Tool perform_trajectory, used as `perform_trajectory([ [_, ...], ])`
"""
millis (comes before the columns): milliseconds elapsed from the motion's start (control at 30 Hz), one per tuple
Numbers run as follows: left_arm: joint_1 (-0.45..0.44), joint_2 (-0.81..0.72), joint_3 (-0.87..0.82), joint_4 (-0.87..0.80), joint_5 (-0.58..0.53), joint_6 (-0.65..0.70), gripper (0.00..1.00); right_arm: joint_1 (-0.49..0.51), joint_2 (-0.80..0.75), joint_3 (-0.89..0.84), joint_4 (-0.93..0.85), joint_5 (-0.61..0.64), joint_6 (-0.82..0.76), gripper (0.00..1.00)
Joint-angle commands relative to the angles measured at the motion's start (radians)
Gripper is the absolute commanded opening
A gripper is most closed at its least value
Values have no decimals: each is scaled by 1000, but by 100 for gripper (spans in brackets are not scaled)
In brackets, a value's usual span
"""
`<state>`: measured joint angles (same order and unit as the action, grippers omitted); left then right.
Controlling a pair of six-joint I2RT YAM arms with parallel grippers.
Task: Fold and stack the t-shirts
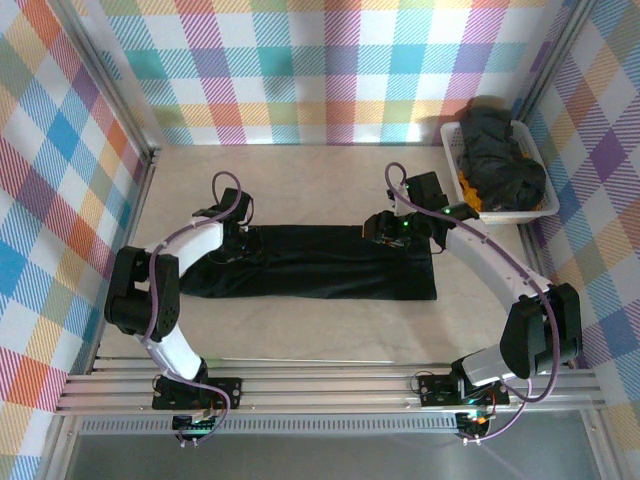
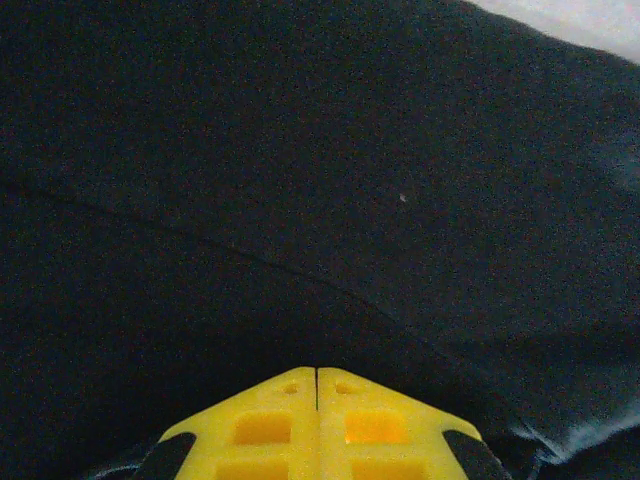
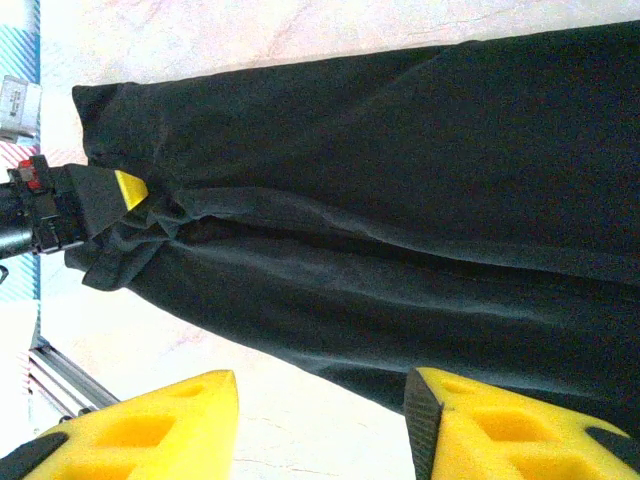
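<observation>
One black t-shirt (image 1: 320, 265) lies folded into a long band across the middle of the table. My left gripper (image 1: 238, 245) is down at its left end with the yellow jaws pressed together (image 2: 317, 372). In the right wrist view the cloth (image 3: 400, 200) bunches into wrinkles that run to the left gripper's tip (image 3: 130, 188). My right gripper (image 1: 385, 232) hovers over the band's far edge near the right end. It is open (image 3: 320, 385), one finger over bare table and the other over cloth, holding nothing. More black t-shirts (image 1: 505, 150) are heaped in the basket.
A white plastic basket (image 1: 452, 150) stands at the back right against the wall, with a small orange item (image 1: 468, 185) in it. Checked walls close in the back and both sides. A metal rail (image 1: 320, 385) runs along the near edge.
</observation>
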<state>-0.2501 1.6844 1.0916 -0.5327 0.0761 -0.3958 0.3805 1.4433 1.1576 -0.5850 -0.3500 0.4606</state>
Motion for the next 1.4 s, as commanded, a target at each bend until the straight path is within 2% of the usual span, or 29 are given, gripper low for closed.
perform_trajectory([
  [0,-38,-80,-1,-76,-13,-81,0,5,-6,-2,16,-20,9,48],
  [333,-129,-164,-108,-87,32,-310,0,5,8,-6,5,-12,8,48],
  [567,-190,-141,-152,-58,39,-362,0,5,19,-18,9,-20,16,48],
  [733,-213,-89,-178,39,141,-414,0,5,35,-13,5,-17,14,48],
  [833,-233,-80,-162,9,109,-420,0,5,51,-13,10,-18,19,48],
  [867,-234,-80,-161,4,104,-422,3,5,58,-13,10,-22,22,48],
  [900,-235,-83,-161,-10,94,-427,13,5,65,-13,12,-28,26,48],
  [933,-236,-87,-162,-23,86,-431,33,5,70,-15,17,-34,31,47],
  [967,-236,-97,-163,-31,78,-434,40,6,71,-18,23,-39,34,47],
  [1100,-232,-195,-201,-17,84,-450,42,16,58,-33,55,-60,38,47],
  [1233,-157,-334,-219,-120,43,-429,42,30,53,-30,56,-61,36,47],
  [1300,-76,-392,-244,-183,24,-411,42,37,49,-30,59,-62,42,47],
  [1367,44,-447,-295,-193,46,-382,42,49,48,-30,67,-64,45,47],
])
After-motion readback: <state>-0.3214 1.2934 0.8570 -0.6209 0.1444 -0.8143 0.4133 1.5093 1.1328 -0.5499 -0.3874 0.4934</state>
